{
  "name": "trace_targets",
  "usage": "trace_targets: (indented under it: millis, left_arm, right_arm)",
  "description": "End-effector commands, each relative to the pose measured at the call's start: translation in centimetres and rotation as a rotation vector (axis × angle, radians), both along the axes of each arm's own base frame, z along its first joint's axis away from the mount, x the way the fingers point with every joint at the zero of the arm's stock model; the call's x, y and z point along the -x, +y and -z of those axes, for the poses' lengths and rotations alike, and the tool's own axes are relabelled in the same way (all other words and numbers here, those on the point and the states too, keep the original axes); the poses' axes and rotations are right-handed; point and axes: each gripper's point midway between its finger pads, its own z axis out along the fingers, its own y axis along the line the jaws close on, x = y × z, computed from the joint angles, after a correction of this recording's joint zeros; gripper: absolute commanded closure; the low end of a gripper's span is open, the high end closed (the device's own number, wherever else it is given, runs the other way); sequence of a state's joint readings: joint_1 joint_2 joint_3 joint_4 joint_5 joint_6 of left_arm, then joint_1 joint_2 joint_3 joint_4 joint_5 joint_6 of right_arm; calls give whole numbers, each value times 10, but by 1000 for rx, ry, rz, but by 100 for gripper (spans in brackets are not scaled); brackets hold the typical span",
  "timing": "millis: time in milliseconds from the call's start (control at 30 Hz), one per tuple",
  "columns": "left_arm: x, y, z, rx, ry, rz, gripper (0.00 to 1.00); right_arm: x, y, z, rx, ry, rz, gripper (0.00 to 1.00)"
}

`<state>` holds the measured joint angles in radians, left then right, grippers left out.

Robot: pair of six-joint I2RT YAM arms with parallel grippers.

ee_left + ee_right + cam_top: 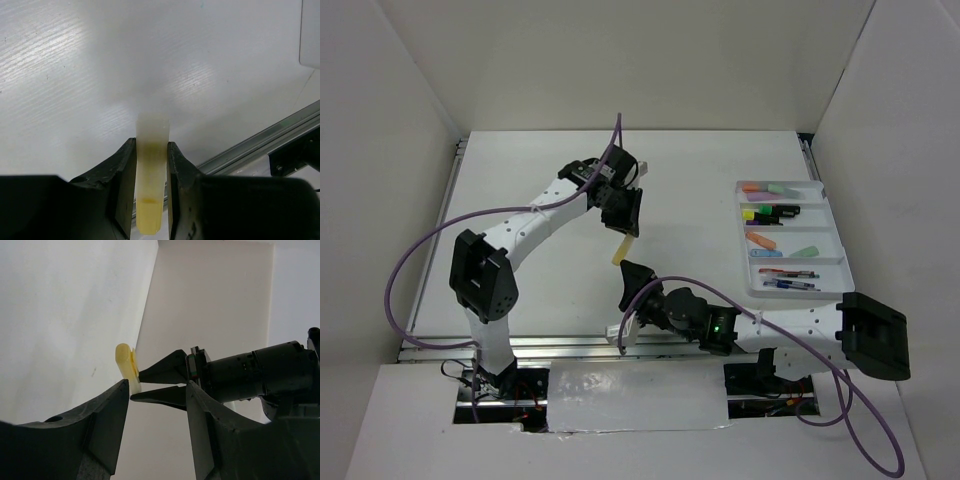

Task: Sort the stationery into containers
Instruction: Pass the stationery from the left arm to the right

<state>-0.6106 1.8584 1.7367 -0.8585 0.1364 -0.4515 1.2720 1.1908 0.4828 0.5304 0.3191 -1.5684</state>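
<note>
My left gripper (621,237) is shut on a pale yellow pastel marker (619,248) and holds it above the table's middle; the marker sits between its fingers in the left wrist view (151,175). My right gripper (629,281) is open just in front of the marker, pointing nearly sideways at it. The right wrist view shows the marker (126,365) and the left gripper's fingers (160,372) beyond its spread jaws. The white divided tray (828,232) lies at the right with several pens and markers sorted into its compartments.
White walls close in the table on the left, back and right. A metal rail (570,343) runs along the table's near edge. A purple cable (415,262) loops beside the left arm.
</note>
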Motion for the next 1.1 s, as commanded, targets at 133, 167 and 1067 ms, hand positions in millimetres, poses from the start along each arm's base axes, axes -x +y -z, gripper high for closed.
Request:
trace_targets:
  millis: [133,167,1067]
  left_arm:
    - [3,-15,-36,104,-43,-22,100]
    - [5,-17,-37,108,-41,-14,100]
    - [29,-34,-50,174,-25,52,100]
  right_arm:
    - [-7,-1,1,-29,23,24,44]
    - [-9,-1,3,-28,27,26,45]
    - [-40,2,10,0,5,104,69]
